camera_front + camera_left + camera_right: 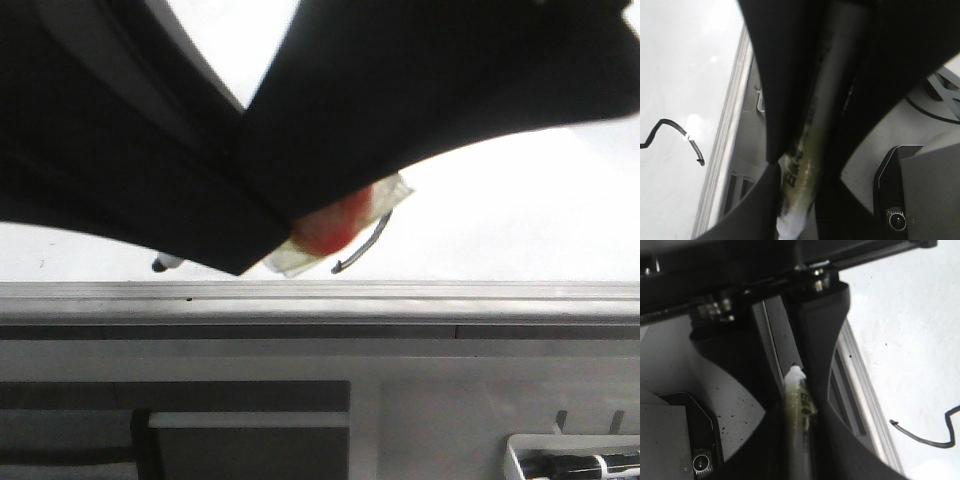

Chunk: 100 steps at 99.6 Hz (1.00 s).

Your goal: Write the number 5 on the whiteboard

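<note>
Pinching one marker pen (807, 150), both hands meet beside the number 5 (677, 135).

Both claws (805, 165) (797, 405) clamp one marker between their fingers.

In the front view, most of the number 5 (362, 245) is hidden behind the black arms; only its curved tail is seen on the whiteboard (520, 210). In both wrist views the stroke is cut off by the picture's edge. The marker pen (805, 170) is largely covered by dark fingers (785, 90), its printing blurred.
</note>
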Tool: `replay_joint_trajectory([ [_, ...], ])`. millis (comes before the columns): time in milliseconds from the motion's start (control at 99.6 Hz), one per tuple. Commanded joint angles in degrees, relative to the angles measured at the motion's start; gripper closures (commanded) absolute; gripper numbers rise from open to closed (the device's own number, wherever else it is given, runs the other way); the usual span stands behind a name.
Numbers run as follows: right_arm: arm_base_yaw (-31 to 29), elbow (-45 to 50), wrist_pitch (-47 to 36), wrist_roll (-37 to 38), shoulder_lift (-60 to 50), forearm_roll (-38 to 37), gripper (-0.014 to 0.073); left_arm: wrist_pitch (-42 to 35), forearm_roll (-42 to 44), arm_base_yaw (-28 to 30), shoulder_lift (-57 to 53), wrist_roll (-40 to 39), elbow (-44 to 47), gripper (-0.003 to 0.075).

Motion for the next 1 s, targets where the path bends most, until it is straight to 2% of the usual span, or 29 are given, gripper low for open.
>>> replay_joint_trajectory([
  [0,0.0,-1.8,-4.1,0.6,-0.9,-1.3,0.0662,-4.6,-3.9,-0.1,-0.7,-4.4,-2.1,0.0741],
  [151,0.0,-1.8,-4.1,0.6,-0.9,-1.3,0.0659,-4.4,-3.9,-0.1,-0.7,-4.4,-2.1,0.0741],
  [251,0.0,-1.8,-4.4,0.6,-0.9,-1.6,0.0587,-4.0,-3.9,-0.1,-0.7,-4.4,-2.1,0.0741],
  [321,0.0,-1.9,-4.5,0.6,-1.4,-2.1,0.0463,-3.2,-3.7,-0.1,-0.7,-4.4,-2.1,0.0741],
  [442,0.0,-1.9,-6.9,0.6,-3.2,-2.6,0.0173,-2.4,-3.6,-0.1,-0.7,-4.4,-2.1,0.0741],
  [492,0.0,-1.9,-7.9,0.6,-4.2,-2.8,0.01,-2.3,-3.4,-0.1,-0.7,-4.4,-2.1,0.0741],
  [532,-0.1,-1.9,-8.6,0.6,-5.0,-3.0,0.0074,-2.3,-3.3,-0.1,-0.7,-4.4,-2.1,0.0741],
  [883,-0.1,-1.9,-8.8,1.1,-10.6,-6.5,0.0108,-2.8,-2.3,0.6,-0.7,-6.4,-2.1,0.0741],
  [953,-0.6,-1.9,-8.1,4.7,-11.6,-7.2,0.018,-4.0,-2.3,2.1,-0.7,-10.4,-2.1,0.0741],
  [994,-1.4,-1.9,-7.3,7.3,-12.2,-7.6,0.027,-4.9,-2.3,3.4,-0.7,-12.6,-2.1,0.0741],
])
